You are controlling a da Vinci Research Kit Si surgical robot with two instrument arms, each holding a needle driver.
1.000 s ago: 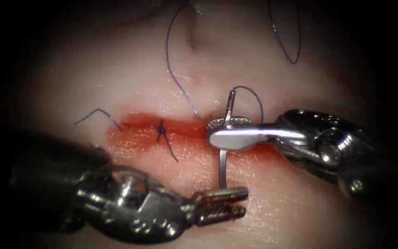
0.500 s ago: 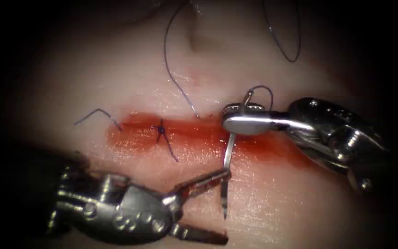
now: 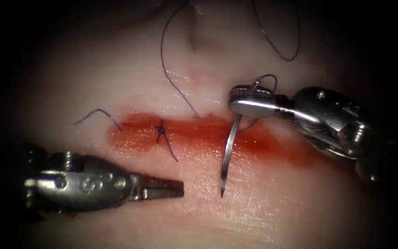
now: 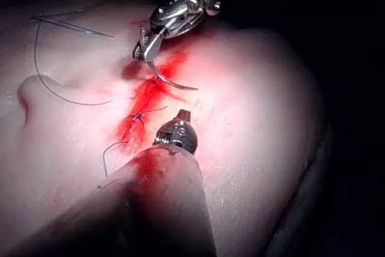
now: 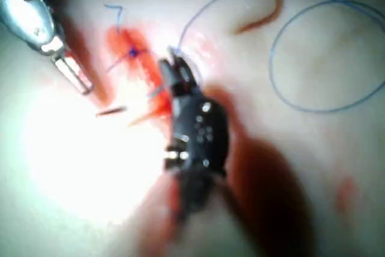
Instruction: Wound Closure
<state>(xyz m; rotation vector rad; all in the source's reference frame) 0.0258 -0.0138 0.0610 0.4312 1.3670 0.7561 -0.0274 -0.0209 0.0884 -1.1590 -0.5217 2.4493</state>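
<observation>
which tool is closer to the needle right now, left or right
Right. The right tool grips the needle near its thread end, above the cut; the needle hangs free over the tissue. The left tool, jaws shut on nothing, sits apart, left of the needle's tip.

Red fluid (image 3: pixel 254 143), blue thread (image 3: pixel 171 78)

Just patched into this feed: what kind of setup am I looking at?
Likely a bench suturing practice rig: tissue with a red-stained cut, one tied stitch, and the right end effector holding a curved needle near its thread end.
</observation>
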